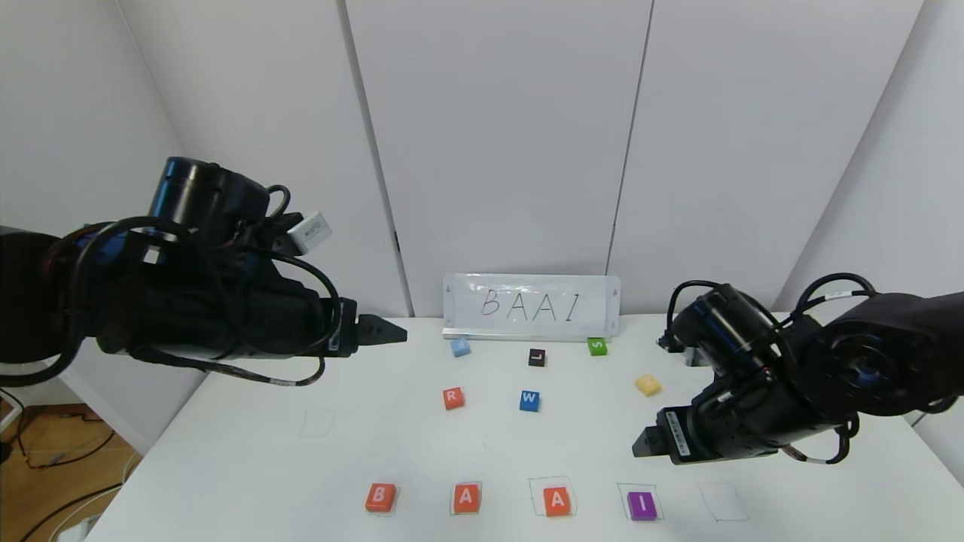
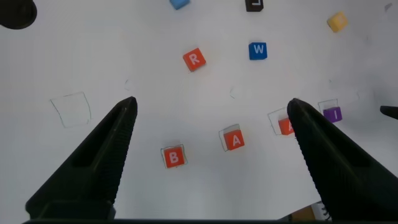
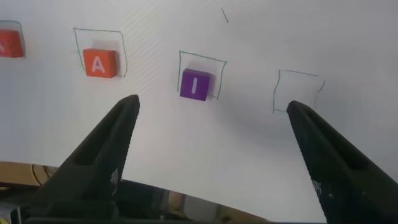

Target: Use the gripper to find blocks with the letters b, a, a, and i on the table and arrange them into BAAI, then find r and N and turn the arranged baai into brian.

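Reading left to right, I see B (image 1: 380,497), A (image 1: 466,497), A (image 1: 556,500), I (image 1: 642,505) rowed on the desk (image 1: 263,467). My spread left gripper (image 1: 392,330) hovers nearest R (image 1: 453,398), which lies beyond the row; my right gripper (image 1: 642,443), also spread, hangs above I.

Smooth matt white table (image 1: 248,452), matt, perhaps plastic blocks (image 1: 467,498), glossy laminated sign (image 1: 532,305)

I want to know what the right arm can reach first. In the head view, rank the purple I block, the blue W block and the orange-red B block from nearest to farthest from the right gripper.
From the right gripper:
1. Purple I block, just below it in the front row.
2. Blue W block, mid-table, toward the left.
3. Orange-red B block, at the front row's far left end.
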You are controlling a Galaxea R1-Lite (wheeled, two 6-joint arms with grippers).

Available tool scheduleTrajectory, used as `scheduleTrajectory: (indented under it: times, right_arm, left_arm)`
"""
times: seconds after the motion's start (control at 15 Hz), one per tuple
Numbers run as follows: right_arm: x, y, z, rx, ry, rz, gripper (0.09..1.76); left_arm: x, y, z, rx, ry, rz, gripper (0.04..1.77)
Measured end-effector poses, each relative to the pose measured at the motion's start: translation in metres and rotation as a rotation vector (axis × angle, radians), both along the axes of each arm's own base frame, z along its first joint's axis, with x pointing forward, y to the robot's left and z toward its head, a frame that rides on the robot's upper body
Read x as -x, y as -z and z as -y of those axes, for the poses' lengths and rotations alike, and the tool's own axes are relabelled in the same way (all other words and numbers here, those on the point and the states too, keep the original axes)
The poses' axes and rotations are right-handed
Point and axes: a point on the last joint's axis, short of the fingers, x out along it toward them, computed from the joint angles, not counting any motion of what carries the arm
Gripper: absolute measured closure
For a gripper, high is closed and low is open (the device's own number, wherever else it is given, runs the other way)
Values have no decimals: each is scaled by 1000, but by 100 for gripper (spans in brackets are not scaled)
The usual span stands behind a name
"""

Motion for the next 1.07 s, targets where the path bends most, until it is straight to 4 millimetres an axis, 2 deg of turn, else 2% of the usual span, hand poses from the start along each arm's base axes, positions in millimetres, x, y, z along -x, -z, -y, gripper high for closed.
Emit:
scheduleTrajectory:
  times: [0.2,0.4,0.73,1.07]
  right_arm:
    - [22,-24,12,-31,1,57,15]
    - [53,-50,30,-69,8,133,15]
    - [129,-85,74,-89,34,308,15]
    - [196,-101,123,-103,186,438,15]
  left_arm:
    - [27,-15,-4,-11,5,54,9]
    - [68,-30,-8,-45,-7,99,9]
    - [150,-53,-26,-69,18,163,9]
    - [198,-55,-62,-31,-83,257,9]
